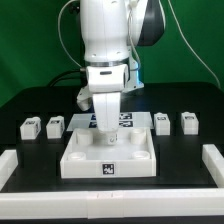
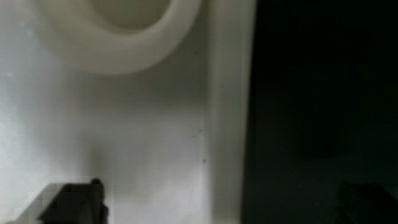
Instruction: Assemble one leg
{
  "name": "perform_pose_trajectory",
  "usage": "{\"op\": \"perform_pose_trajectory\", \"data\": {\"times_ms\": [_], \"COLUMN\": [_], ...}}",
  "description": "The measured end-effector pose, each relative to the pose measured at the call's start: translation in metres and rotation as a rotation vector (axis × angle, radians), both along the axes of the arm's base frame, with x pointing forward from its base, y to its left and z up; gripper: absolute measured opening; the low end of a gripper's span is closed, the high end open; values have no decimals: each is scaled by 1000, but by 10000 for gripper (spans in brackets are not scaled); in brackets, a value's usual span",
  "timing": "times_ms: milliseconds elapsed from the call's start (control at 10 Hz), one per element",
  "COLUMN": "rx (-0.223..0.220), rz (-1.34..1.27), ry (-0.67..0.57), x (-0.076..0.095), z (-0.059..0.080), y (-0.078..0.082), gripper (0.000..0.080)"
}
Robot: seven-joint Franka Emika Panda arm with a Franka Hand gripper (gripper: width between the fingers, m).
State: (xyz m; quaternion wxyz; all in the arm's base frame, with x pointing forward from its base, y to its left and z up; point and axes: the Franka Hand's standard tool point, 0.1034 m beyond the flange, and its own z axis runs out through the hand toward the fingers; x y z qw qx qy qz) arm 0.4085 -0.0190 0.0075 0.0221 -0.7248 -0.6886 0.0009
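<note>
Item 1, claw (image 1: 104,138) (image 2: 222,205): set wide. In the wrist view its two dark fingertips (image 2: 71,205) stand far apart with nothing held between them. It hangs low over the far part of the white square piece (image 1: 140,165); contact cannot be told.

Item 2, white square piece: lies mid-worktop with a raised rim and a tag on its near face. The wrist view shows its pale surface (image 2: 107,130) under the claw and one round socket (image 2: 125,35) close by. Its edge runs beside the dark worktop (image 2: 320,100).

Item 3, marker board (image 1: 130,121): flat, just beyond the square piece, partly hidden by the arm.

Item 4, legs, four alike, all resting on the black worktop (image 1: 40,150), none in the claw:
- outer left leg (image 1: 30,127) and inner left leg (image 1: 55,125), close together on the exterior view's left, apart from the square piece.
- inner right leg (image 1: 161,122) and outer right leg (image 1: 188,122), on the exterior view's right, likewise apart.

Item 5, white border rail (image 1: 110,208): runs along the near edge and up both sides.
</note>
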Motion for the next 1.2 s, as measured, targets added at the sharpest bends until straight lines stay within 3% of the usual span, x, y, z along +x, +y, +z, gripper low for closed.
{"op": "perform_pose_trajectory", "data": {"times_ms": [300, 600, 700, 800, 1200], "rx": [2, 2, 2, 2, 2], "rz": [-9, -10, -10, -10, -10], "ry": [-8, -8, -8, -8, -11], "x": [0, 0, 0, 0, 0], "z": [-3, -3, -3, -3, -3], "y": [-2, -2, -2, -2, -2], "gripper": [650, 226, 226, 85, 48]}}
